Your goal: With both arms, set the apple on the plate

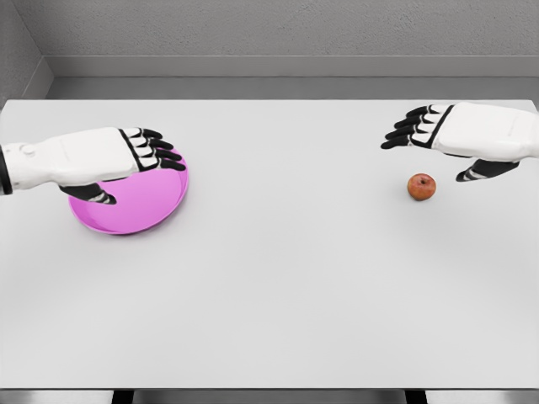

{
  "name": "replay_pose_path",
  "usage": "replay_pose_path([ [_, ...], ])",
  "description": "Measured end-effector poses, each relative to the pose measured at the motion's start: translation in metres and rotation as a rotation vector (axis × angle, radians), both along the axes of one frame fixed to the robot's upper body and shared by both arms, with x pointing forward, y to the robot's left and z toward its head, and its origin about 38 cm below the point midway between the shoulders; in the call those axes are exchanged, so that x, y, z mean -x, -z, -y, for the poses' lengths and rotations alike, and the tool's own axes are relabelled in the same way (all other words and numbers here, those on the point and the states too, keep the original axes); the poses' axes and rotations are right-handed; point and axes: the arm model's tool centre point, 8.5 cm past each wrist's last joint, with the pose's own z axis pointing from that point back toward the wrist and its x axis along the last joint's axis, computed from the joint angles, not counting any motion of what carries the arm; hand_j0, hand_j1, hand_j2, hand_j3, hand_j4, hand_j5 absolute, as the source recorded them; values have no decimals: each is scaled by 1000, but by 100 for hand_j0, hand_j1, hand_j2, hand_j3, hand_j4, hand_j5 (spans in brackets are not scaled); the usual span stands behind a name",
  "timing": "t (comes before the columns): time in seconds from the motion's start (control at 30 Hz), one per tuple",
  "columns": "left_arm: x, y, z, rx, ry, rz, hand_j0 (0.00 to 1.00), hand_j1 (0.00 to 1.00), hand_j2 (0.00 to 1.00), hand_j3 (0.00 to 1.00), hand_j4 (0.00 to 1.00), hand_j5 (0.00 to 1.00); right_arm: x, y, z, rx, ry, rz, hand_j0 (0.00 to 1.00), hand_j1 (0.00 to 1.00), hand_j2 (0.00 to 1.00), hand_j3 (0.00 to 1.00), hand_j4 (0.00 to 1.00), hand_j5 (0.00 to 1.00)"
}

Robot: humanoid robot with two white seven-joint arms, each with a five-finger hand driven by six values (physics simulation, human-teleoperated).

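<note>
Head view, approach stage. The apple (422,186) lies on the table (278,286) at the right of the frame, untouched. The right hand (459,135) hangs above and just beyond it, fingers extended and slightly spread, thumb lowered toward the fruit, nothing held. The left hand (114,160) hovers over the upper-left part of the pink plate (152,206) at the left of the frame, fingers relaxed and empty; whether it touches the rim cannot be told.

Apple and plate are well apart, so the fruit must cross most of the table width. To grasp well, the right hand should probably descend until thumb and fingers bracket the apple on opposite sides, closing only once it sits between them; a round fruit is likely to roll if nudged from one side. The left hand seems best placed to steady the plate, or to receive the apple mid-table.

The table is plain pale grey, matte and flat. Behind it, at the top of the frame, stands a grey wall (278,29) with a lighter band at its base.
</note>
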Motion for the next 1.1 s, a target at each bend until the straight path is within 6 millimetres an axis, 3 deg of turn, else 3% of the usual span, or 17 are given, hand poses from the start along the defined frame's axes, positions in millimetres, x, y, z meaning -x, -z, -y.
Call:
replay_pose_path([
  [0.23, 1, 0, 5, 34, 12, -15, 100, 100, 100, 100, 100, 100, 1, -1, 2, 1, 4, 1, 100, 100, 100, 100, 100, 100],
  [0.37, -5, 8, -10, 142, -39, -112, 100, 100, 100, 100, 100, 100, 2, -1, 18, 9, 45, -11, 100, 100, 100, 100, 100, 100],
  [0.5, -9, 20, -19, 210, -78, -195, 100, 100, 100, 100, 100, 100, -5, 2, 34, -155, 118, -100, 100, 100, 100, 100, 100, 100],
  [0.67, -12, 35, -27, 257, -114, -265, 100, 100, 100, 100, 100, 100, -22, 23, 37, -256, 265, -219, 100, 100, 100, 100, 100, 100],
  [0.83, -11, 42, -28, 275, -121, -301, 100, 100, 100, 100, 100, 100, -30, 54, 45, -196, 352, -274, 100, 100, 100, 100, 100, 100],
  [1.1, -9, 57, -26, 356, -133, -404, 100, 100, 100, 100, 100, 100, -43, 87, 39, -131, 386, -310, 100, 100, 100, 100, 100, 100],
])
